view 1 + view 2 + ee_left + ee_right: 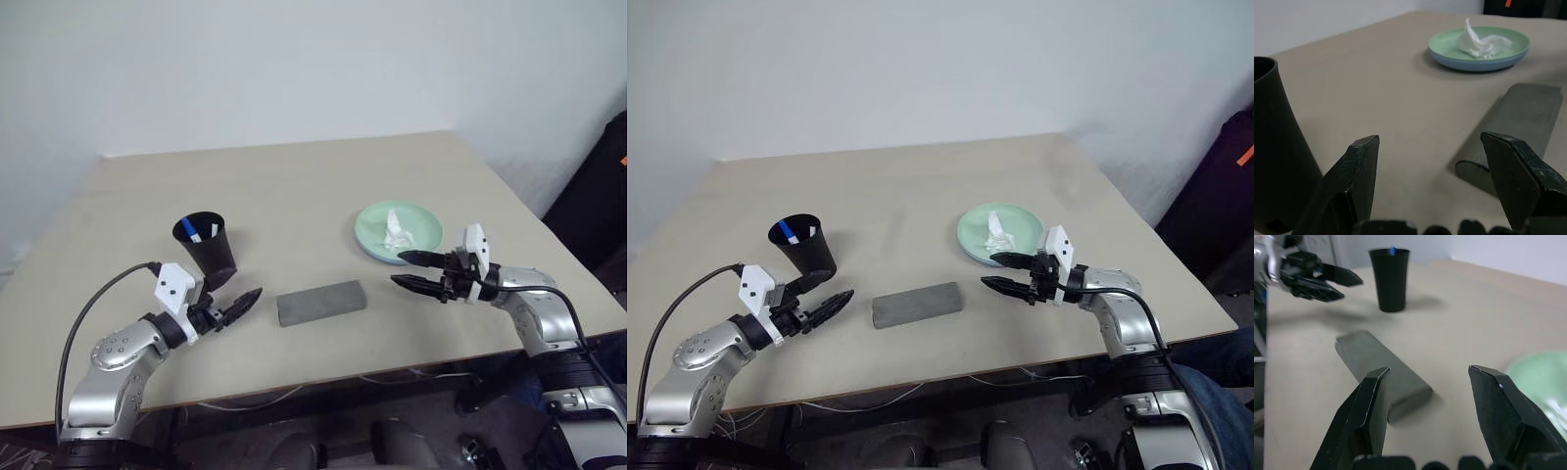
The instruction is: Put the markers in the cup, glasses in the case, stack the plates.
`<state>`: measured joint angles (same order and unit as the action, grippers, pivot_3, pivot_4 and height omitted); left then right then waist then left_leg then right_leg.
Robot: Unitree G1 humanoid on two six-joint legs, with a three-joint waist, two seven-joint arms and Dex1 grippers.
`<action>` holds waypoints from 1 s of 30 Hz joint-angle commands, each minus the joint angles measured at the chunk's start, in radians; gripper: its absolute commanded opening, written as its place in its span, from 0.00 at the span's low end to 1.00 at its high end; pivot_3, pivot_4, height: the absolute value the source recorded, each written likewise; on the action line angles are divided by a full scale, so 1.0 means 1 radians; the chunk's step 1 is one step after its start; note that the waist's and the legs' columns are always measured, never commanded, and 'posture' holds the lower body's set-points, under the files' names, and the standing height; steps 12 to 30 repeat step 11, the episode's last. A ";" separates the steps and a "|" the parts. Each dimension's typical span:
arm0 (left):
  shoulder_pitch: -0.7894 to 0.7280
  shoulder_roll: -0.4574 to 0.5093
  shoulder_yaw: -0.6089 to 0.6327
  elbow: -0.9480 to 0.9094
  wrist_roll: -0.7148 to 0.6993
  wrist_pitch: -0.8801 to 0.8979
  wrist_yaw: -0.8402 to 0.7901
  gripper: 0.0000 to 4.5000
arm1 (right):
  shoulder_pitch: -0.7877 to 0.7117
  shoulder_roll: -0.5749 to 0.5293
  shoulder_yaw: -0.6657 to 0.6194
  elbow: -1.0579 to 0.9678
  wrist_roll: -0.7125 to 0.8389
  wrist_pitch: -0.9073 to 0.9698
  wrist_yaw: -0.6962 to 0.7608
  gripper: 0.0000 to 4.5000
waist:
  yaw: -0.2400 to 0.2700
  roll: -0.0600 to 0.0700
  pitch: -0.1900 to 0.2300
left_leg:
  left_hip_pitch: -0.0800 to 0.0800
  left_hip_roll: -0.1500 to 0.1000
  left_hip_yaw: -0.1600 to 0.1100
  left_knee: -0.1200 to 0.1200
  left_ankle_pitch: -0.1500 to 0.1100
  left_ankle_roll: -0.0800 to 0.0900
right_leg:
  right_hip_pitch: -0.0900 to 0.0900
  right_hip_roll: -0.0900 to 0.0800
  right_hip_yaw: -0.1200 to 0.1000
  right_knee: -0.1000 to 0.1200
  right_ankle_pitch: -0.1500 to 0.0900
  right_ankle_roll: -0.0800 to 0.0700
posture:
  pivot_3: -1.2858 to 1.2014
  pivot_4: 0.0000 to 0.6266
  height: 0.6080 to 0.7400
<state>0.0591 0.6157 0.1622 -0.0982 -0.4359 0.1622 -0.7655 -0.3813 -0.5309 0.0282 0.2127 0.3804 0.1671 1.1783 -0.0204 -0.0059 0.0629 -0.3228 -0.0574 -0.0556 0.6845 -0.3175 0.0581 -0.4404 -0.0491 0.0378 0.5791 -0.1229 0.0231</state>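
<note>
I read my left end effector [238, 305] as spread apart and empty, low beside the plain black tapered cup [208, 249], which holds the slim white, blue-capped markers [195, 235] at about 9 o'clock on the beige surface [294, 186]. My right end effector [411, 271] is also apart, holding nothing, near the stacked plates [1479, 46], mint green on light blue, at 3 o'clock, topped by a crumpled white tissue [397, 231]. The long grey matte case [321, 302] lies shut at centre; I cannot see the glasses. My worry: swinging the left arm could topple the cup, spilling the markers.
</note>
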 commanded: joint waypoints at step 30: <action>-0.002 -0.069 -0.020 0.035 0.085 -0.088 0.006 0.77 | 0.057 -0.047 -0.043 -0.051 -0.005 -0.010 -0.032 0.61 | -0.001 0.000 0.000 | 0.001 0.004 0.012 0.000 -0.001 0.002 | -0.001 -0.001 0.003 0.000 0.001 -0.001 | 0.52 0.00 1.00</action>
